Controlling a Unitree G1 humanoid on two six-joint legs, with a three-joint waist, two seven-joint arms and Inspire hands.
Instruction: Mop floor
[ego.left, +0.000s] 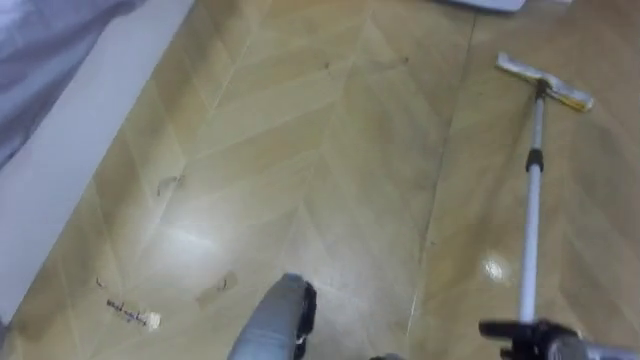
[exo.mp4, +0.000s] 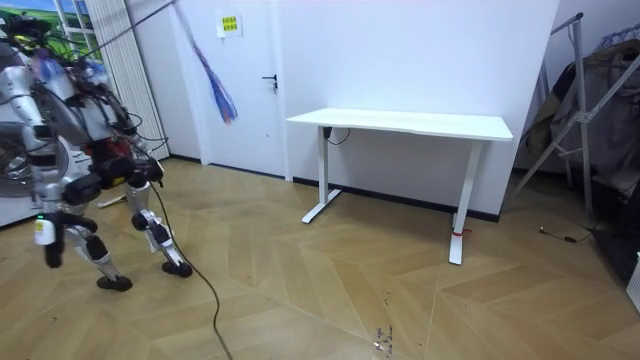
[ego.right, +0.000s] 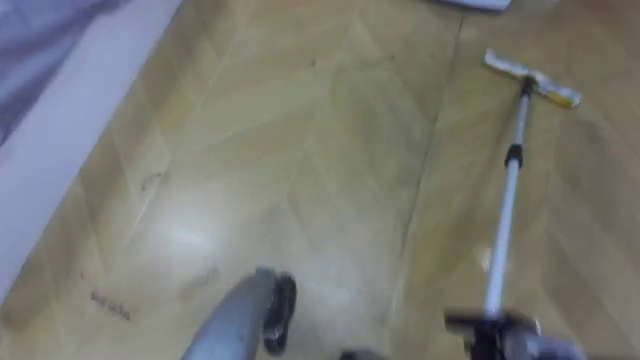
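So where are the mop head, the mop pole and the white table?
mop head (ego.left: 541, 80), left eye view, centre of the flat pad.
mop pole (ego.left: 530, 230), left eye view, midway along the shaft.
white table (exo.mp4: 400, 123), room view, bare tabletop.

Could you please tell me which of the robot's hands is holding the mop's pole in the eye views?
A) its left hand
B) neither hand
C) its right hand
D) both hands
C: the right hand is curled round the mop at the low end of its pole, lower right, while the left hand is out of view.
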